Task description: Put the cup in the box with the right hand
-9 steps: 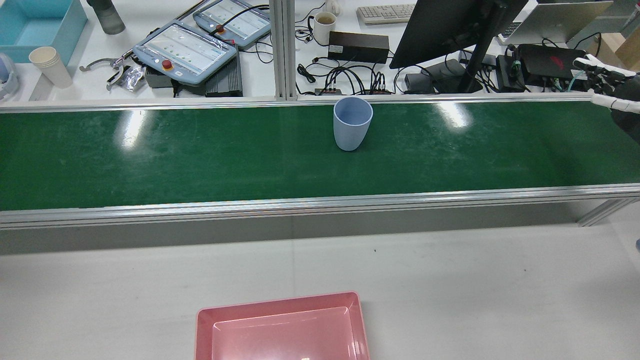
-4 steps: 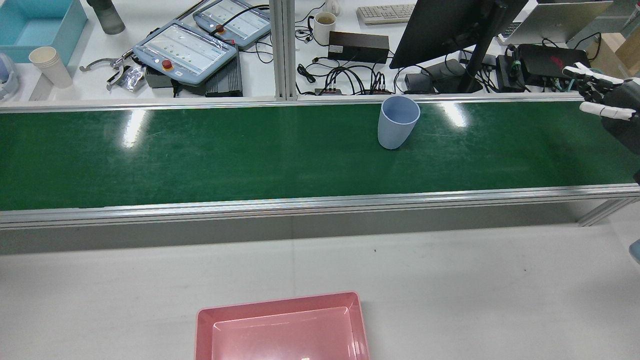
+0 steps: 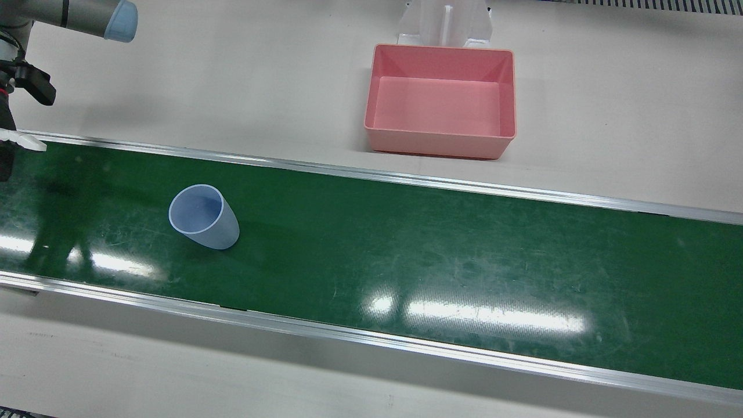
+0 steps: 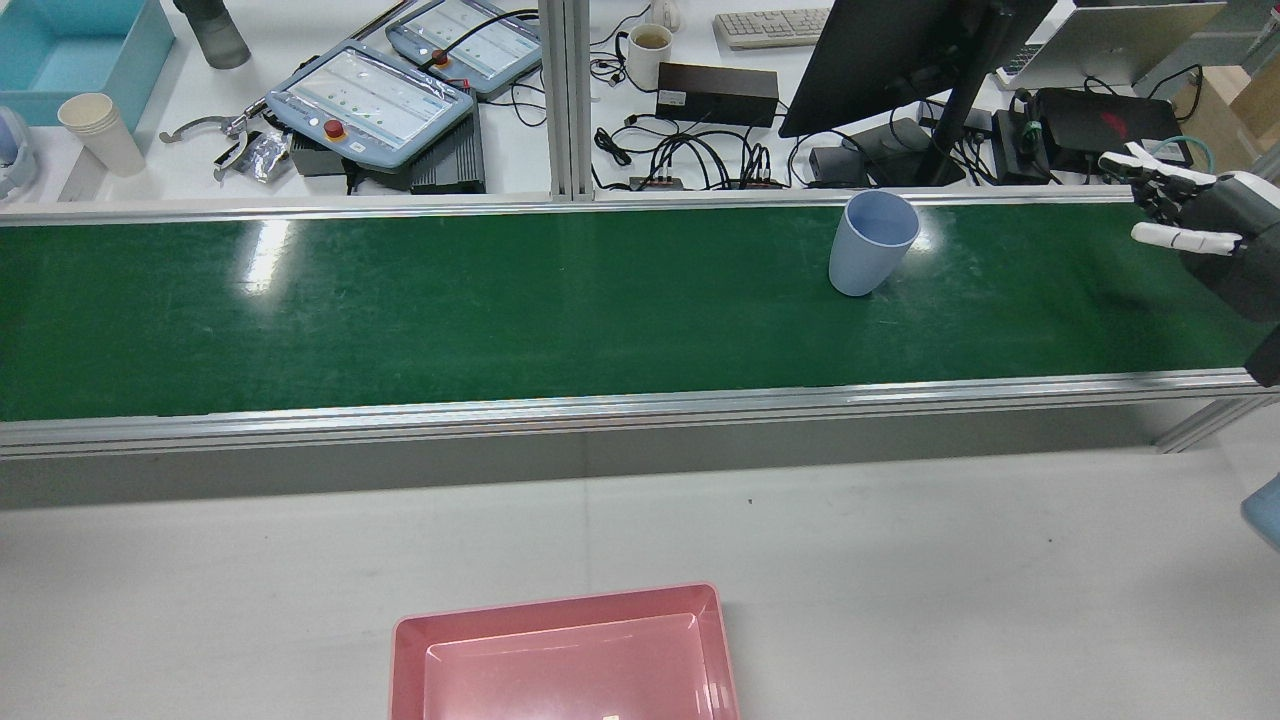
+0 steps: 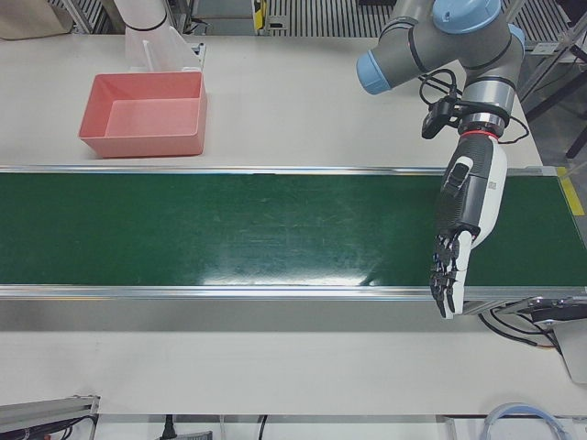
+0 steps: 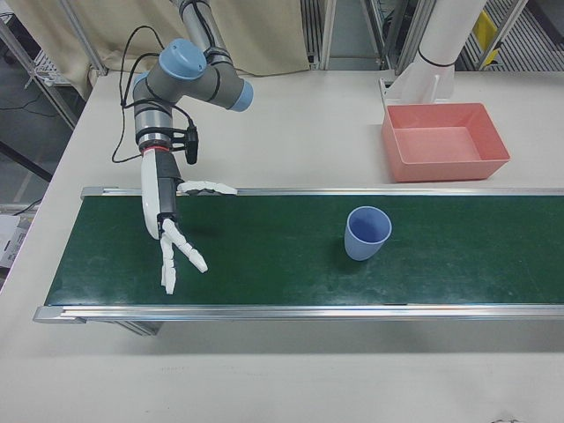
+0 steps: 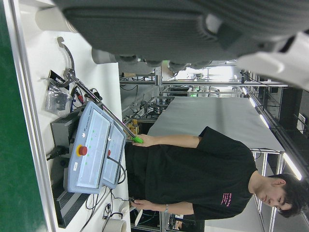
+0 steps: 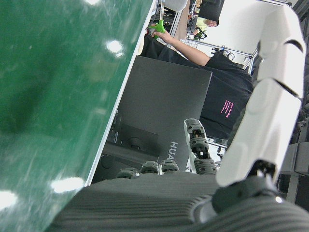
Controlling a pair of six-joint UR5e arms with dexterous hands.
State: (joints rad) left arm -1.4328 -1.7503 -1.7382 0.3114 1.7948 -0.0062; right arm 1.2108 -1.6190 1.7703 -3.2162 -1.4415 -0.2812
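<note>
Your right hand (image 6: 167, 225) hangs over the end of the green conveyor belt (image 6: 282, 247), fingers spread and extended, holding nothing. The cup (image 6: 367, 233) stands on the same belt, well apart from that hand, between the hand and the box (image 6: 445, 141) along the belt's length. In the rear view the cup (image 4: 872, 242) sits close to the belt's far rail, with the right hand (image 4: 1190, 215) at the view's right edge.

The cup stands upright, mouth up, long axis vertical. It is a smooth, pale blue tapered tumbler without a handle, wider at the rim. The box is a pink, rectangular, open-topped tray on the white table, off the belt. The belt surface is glossy and scuffed.

Your left hand (image 5: 463, 229) hangs over the opposite belt end, fingers extended, holding nothing.
</note>
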